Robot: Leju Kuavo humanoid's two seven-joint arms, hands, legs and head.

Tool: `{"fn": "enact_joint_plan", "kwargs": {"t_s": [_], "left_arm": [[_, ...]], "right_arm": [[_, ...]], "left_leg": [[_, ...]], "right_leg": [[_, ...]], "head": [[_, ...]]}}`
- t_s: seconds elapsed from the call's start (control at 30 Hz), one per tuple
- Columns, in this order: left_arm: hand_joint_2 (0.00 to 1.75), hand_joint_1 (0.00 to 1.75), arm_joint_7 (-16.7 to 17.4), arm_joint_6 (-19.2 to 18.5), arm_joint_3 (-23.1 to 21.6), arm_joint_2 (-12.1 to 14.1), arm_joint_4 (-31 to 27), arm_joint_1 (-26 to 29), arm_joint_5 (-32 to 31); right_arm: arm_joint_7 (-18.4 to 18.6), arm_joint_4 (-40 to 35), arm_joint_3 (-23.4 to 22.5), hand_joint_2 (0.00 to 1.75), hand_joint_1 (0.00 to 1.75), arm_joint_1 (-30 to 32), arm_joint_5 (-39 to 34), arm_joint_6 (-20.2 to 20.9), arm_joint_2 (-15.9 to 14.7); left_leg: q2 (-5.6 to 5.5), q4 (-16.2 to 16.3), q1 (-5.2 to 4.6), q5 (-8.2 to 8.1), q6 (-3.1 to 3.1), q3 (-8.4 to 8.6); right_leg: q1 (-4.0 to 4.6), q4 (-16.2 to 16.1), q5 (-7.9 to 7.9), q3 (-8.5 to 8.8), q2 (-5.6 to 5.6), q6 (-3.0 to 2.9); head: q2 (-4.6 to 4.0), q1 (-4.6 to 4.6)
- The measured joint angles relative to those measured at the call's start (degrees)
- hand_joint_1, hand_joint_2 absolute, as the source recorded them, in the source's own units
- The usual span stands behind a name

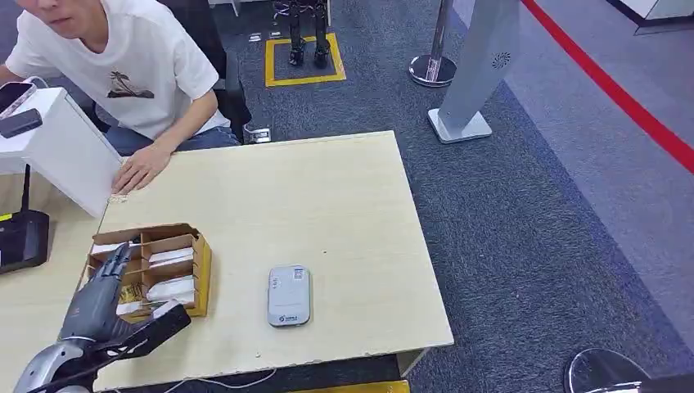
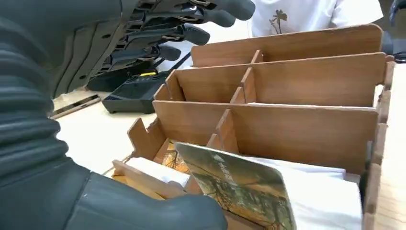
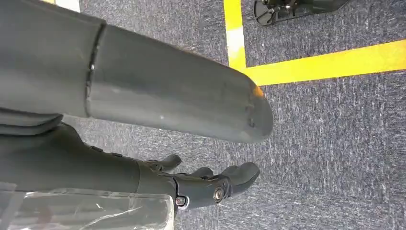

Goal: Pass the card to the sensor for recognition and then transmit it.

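Fingers (image 2: 191,34) of the left hand (image 1: 102,295) are spread wide and stretched out above a wooden divided box (image 1: 200,270) on the pale worktop (image 1: 327,205), with the thick thumb (image 2: 143,211) set apart on the near side. Nothing is held yet. Between fingers and thumb, a card (image 2: 239,184) with a green and gold picture leans tilted in the nearest compartment, just beyond the thumb tip; whether the thumb touches it I cannot tell. Judging by this pose, the hand is opened to close around that card. White cards lie in neighbouring compartments. Past the box, away from the fingers, a small grey sensor (image 1: 288,295) lies flat on the worktop, likely placed within easy reach. A person sits at the far edge, 1 hand resting on the worktop. Hanging over carpet, the right hand (image 3: 201,182) has its fingers loosely apart, holding nothing.
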Motion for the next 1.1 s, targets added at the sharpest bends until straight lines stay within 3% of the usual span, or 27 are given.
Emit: {"fn": "enact_joint_plan", "kwargs": {"t_s": [0.57, 1.1], "left_arm": [[1.75, 0.0, 0.24, -3.08, -1.35, 0.81, 0.02, -0.93, 2.1], [1.75, 0.0, 0.83, -3.43, -2.27, 1.68, 0.02, -1.83, 3.06]], "right_arm": [[-0.26, 0.0, 0.0, 0.0, 0.0, -0.05, 0.09, 0.04, 0.0], [-0.26, 0.0, 0.0, 0.0, 0.0, -0.07, 0.09, -0.07, 0.0]], "left_leg": [[-0.01, 0.0, 0.0, 0.0, 0.0, 0.0], [0.0, 0.0, 0.0, 0.0, 0.0, 0.0]], "right_leg": [[0.0, 0.0, 0.0, 0.0, -0.01, 0.0], [0.0, 0.0, 0.0, 0.0, 0.0, 0.0]], "head": [[0.02, 0.0], [0.02, 0.0]]}}
